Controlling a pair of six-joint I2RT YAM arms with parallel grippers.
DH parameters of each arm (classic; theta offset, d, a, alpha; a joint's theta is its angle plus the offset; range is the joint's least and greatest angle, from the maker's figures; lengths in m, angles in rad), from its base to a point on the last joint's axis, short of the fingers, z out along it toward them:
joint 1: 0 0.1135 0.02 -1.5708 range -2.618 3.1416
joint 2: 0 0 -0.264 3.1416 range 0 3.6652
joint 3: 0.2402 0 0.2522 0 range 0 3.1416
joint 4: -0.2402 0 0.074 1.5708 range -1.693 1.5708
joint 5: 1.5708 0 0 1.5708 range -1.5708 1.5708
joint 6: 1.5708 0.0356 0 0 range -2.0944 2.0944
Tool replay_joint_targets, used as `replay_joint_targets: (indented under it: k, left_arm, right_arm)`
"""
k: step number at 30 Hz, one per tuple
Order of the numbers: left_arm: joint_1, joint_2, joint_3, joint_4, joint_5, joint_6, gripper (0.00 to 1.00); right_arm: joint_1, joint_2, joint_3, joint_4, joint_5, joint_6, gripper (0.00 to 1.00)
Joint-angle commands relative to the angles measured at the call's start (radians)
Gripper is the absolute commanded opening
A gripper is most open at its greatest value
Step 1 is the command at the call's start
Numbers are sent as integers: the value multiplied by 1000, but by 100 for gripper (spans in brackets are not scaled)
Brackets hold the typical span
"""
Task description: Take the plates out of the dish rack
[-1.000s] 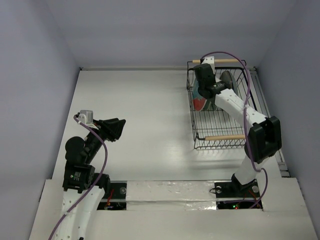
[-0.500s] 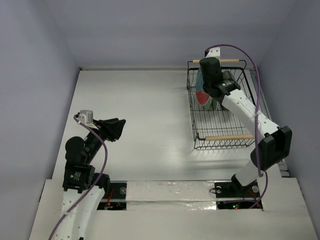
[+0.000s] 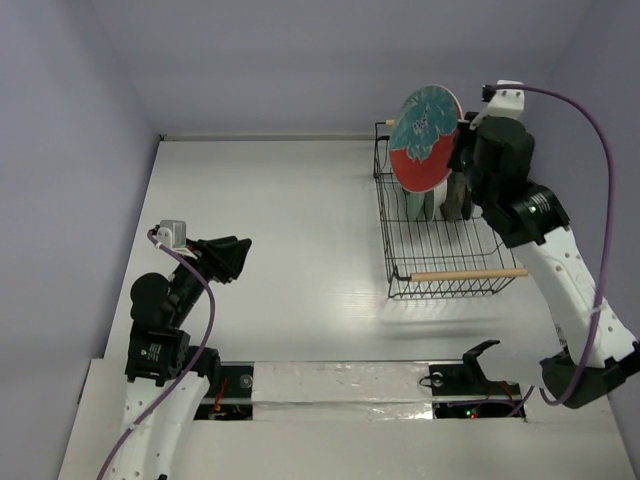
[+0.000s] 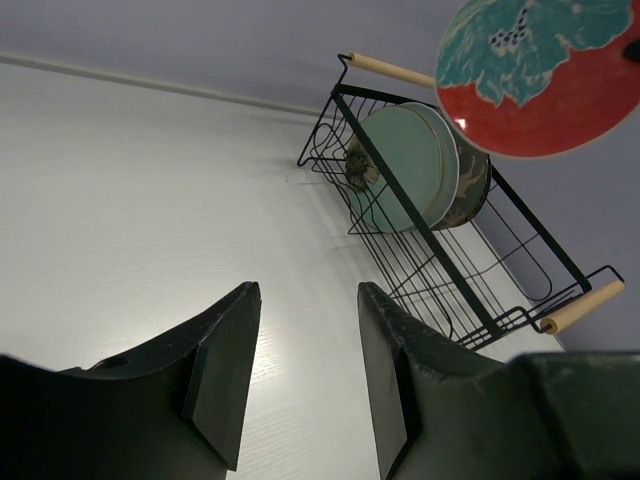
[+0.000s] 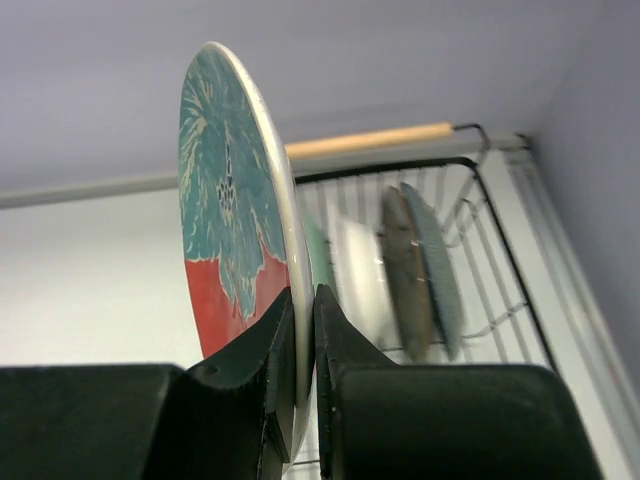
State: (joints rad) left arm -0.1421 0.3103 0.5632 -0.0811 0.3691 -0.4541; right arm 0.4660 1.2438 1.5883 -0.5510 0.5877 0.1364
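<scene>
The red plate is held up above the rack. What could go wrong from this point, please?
The right tool pinches the red plate only at its rim, on edge, so it may swing or slip out. Held above the dish rack, a fall could hit the other plates standing there.

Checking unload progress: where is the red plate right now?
The red plate is clamped on edge in the right gripper, above the far end of the dish rack, upper right in the overhead view, over the other plates.
</scene>
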Motion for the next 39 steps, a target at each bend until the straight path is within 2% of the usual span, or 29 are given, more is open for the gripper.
replay_joint_targets:
  k: [1,2,4,9,17,25,35,37,38,39]
  left_arm:
    - [4,6,15,29,-1,0,41]
    - [4,6,15,29,-1,-1,41]
    - [4,7,14,29,-1,-3,41]
    - [13,1,15,24,-12,-3,41]
    - [13,-60,23,-3,-93,-6,40]
    - [13,-51,24,-8,-108,-9,40]
    - [13,-40,20,1,-94,-9,40]
    - [13,-40,20,1,-94,-9,40]
    - [13,-42,18,0,-96,-9,40]
    - [13,-42,20,0,-98,-11,40]
  right_arm:
    - [6,-72,0,253,-179,106,0]
    - [6,-78,-13,269,-219,149,0]
    - [16,-73,-53,373,-404,224,0]
    - [104,52,-76,505,-535,353,0]
    - [272,368,27,643,-543,474,0]
    - [327,719,176,668,-571,565,0]
    - [327,865,179,654,-552,592,0]
    - [327,882,159,651,-552,600,7]
    - [327,888,153,646,-554,603,19]
    - [327,891,145,640,-551,603,24]
